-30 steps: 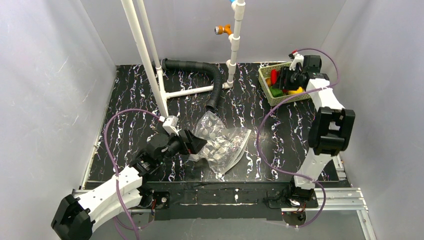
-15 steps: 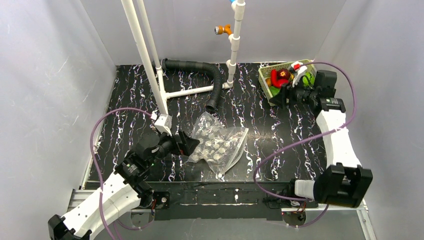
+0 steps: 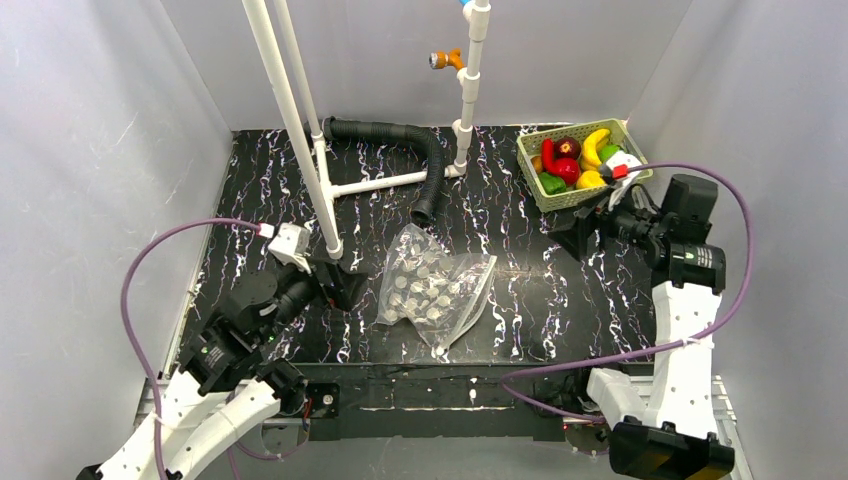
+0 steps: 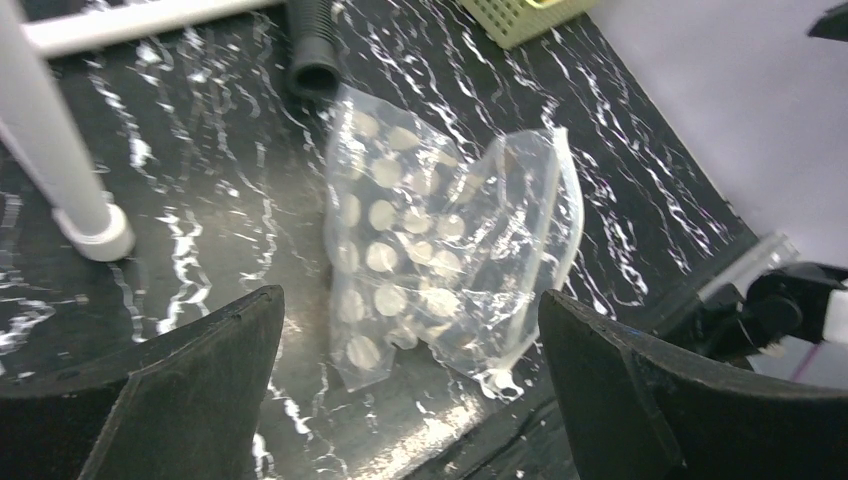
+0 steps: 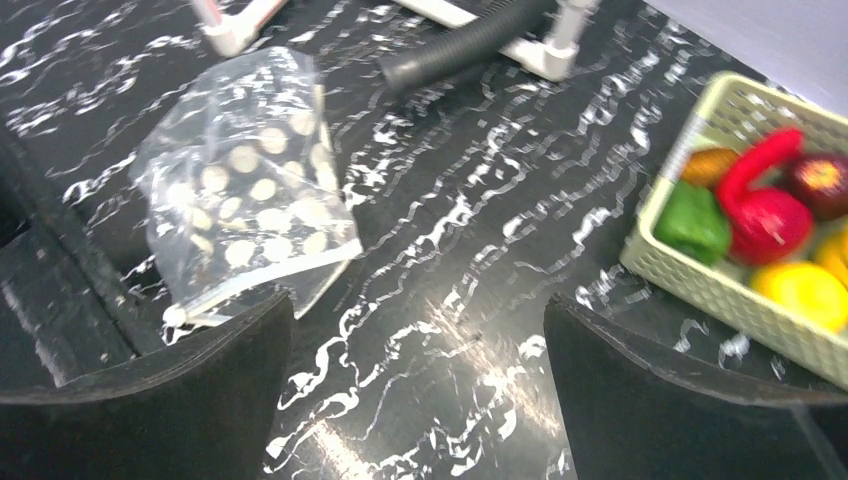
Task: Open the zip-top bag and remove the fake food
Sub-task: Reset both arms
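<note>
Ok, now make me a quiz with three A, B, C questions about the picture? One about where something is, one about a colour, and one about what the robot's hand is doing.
1. Where is the fake food? A in a blue bucket; B in the green basket; C on a plate.
2. What colour is the banana? A purple; B white; C yellow.
3. The right gripper is: A open and empty; B shut on a spoon; C shut on a cup.
Answers: 1 B, the pieces lie piled inside its mesh walls. 2 C, it shows bright yellow at the back of the pile. 3 A, its jaws stand wide apart with only table between them.
</note>
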Robot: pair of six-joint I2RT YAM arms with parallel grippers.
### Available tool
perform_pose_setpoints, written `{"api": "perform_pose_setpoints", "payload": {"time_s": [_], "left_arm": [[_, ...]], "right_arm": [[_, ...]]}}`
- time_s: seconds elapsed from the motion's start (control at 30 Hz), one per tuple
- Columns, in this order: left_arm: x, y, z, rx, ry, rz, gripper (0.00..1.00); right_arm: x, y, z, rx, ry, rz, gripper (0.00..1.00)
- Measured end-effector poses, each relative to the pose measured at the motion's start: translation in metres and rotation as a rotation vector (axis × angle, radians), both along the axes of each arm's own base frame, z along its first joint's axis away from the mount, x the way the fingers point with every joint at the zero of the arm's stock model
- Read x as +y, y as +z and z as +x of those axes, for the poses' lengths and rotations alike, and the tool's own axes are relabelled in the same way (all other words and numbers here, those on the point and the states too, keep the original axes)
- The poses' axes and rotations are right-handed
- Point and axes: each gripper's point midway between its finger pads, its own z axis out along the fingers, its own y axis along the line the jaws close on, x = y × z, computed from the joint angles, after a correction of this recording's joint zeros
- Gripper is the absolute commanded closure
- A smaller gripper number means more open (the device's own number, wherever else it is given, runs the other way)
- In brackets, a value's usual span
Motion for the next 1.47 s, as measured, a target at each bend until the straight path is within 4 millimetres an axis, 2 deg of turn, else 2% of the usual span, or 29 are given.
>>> {"api": "perform_pose_setpoints", "payload": {"time_s": [0.17, 0.3, 0.37, 0.4, 0.57, 0.63, 0.7, 0.77, 0.9, 1.0, 1.2, 1.47], "left_arm": [[0.029, 0.026, 0.006, -0.055, 0.12, 0.056, 0.02], [0.046, 0.033, 0.017, -0.06, 0.208, 0.12, 0.02], [0.061, 0.031, 0.03, -0.04, 0.289, 0.164, 0.02], [0.061, 0.029, 0.034, -0.029, 0.293, 0.178, 0.02], [0.134, 0.004, 0.077, 0.133, 0.593, 0.138, 0.02], [0.15, -0.004, 0.087, 0.185, 0.652, 0.098, 0.02], [0.149, -0.009, 0.091, 0.215, 0.638, 0.075, 0.02], [0.144, -0.003, 0.09, 0.215, 0.609, 0.061, 0.02], [0.136, 0.041, 0.089, 0.118, 0.56, 0.033, 0.02], [0.131, 0.056, 0.086, 0.077, 0.533, 0.021, 0.02], [0.125, 0.053, 0.084, 0.09, 0.498, 0.028, 0.02], [0.122, 0.048, 0.082, 0.106, 0.479, 0.044, 0.02]], "right_arm": [[-0.028, 0.007, 0.005, 0.055, -0.207, 0.03, 0.02], [-0.042, 0.009, 0.005, 0.089, -0.34, 0.047, 0.02], [-0.045, 0.011, 0.004, 0.095, -0.375, 0.058, 0.02], [-0.047, 0.012, 0.003, 0.096, -0.391, 0.062, 0.02], [-0.049, 0.014, 0.004, 0.106, -0.426, 0.079, 0.02], [-0.05, 0.015, 0.005, 0.106, -0.429, 0.079, 0.02], [-0.05, 0.019, 0.006, 0.096, -0.433, 0.077, 0.02], [-0.052, 0.025, 0.006, 0.081, -0.44, 0.075, 0.02], [-0.055, 0.041, 0.006, 0.065, -0.488, 0.102, 0.02], [-0.06, 0.055, 0.007, 0.048, -0.541, 0.123, 0.02], [-0.066, 0.066, 0.005, 0.019, -0.592, 0.129, 0.02], [-0.065, 0.066, 0.004, 0.011, -0.581, 0.124, 0.02]]}}
